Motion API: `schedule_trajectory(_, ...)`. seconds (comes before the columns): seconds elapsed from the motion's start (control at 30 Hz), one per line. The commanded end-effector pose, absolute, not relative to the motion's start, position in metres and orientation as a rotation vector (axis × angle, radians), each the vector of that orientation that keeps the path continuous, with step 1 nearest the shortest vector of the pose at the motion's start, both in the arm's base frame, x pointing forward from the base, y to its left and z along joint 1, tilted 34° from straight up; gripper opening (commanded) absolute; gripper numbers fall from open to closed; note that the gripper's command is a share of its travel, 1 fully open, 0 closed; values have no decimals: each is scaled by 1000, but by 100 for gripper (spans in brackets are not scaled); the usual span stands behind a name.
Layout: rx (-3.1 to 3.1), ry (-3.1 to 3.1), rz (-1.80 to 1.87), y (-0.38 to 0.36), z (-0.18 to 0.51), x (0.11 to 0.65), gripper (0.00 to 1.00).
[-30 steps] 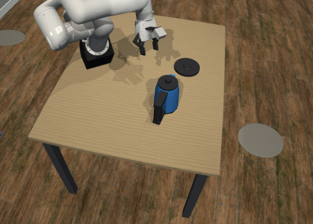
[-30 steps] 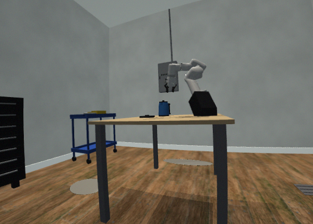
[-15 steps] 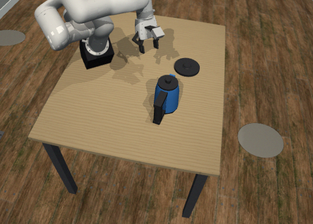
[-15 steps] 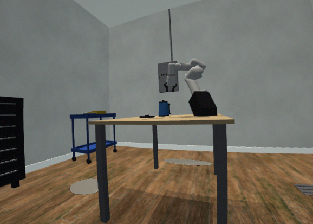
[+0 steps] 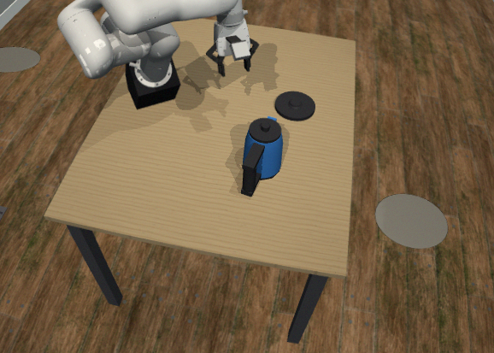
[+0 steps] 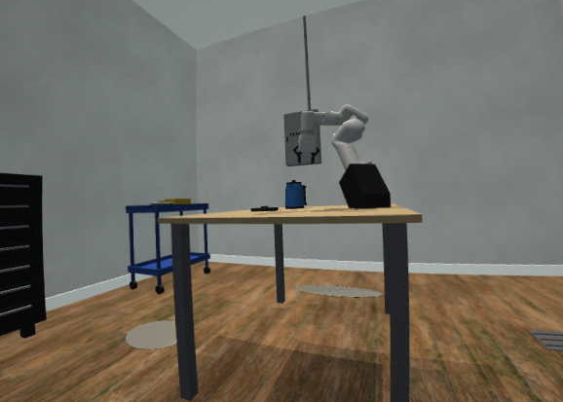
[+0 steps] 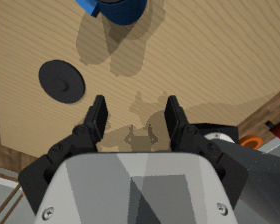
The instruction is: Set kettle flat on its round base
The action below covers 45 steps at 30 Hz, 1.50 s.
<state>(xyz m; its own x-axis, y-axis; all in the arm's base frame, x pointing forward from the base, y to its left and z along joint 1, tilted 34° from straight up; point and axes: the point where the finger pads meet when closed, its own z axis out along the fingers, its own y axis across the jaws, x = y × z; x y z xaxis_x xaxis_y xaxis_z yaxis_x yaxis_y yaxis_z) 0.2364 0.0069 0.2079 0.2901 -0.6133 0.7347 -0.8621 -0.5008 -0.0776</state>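
Observation:
The blue kettle (image 5: pixel 268 150) (image 6: pixel 293 195) (image 7: pixel 122 11) with a black lid and black handle stands upright on the table (image 5: pixel 171 187), apart from its base. Its handle (image 5: pixel 252 170) points toward the table's front. The round black base (image 5: pixel 295 105) (image 6: pixel 264 208) (image 7: pixel 61 81) lies flat with its stud up, a little behind and to the right of the kettle. My gripper (image 5: pixel 233 66) (image 6: pixel 307 155) (image 7: pixel 136 104) is open and empty. It hangs high above the table's back part, well clear of both the kettle and the base.
The arm's black pedestal (image 5: pixel 151 86) (image 6: pixel 365 189) stands near the middle of the table's left edge. A blue cart (image 6: pixel 163 237) and a black drawer cabinet (image 6: pixel 19 252) stand on the floor away from the table. Grey round patches (image 5: pixel 411 221) lie on the floor.

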Motion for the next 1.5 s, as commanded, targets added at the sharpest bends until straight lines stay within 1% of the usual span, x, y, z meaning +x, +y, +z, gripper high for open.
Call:
schedule_trajectory(0.0, 2197, -1509, 1040, 19, 206, 233, 81)
schedule_trajectory(0.27, 2110, -1809, 1008, 39, 203, 227, 81)
schedule_trajectory(0.8, 1927, -2190, 932, 66, 199, 217, 81)
schedule_trajectory(1.47, 1854, -2301, 901, 75, 198, 214, 81)
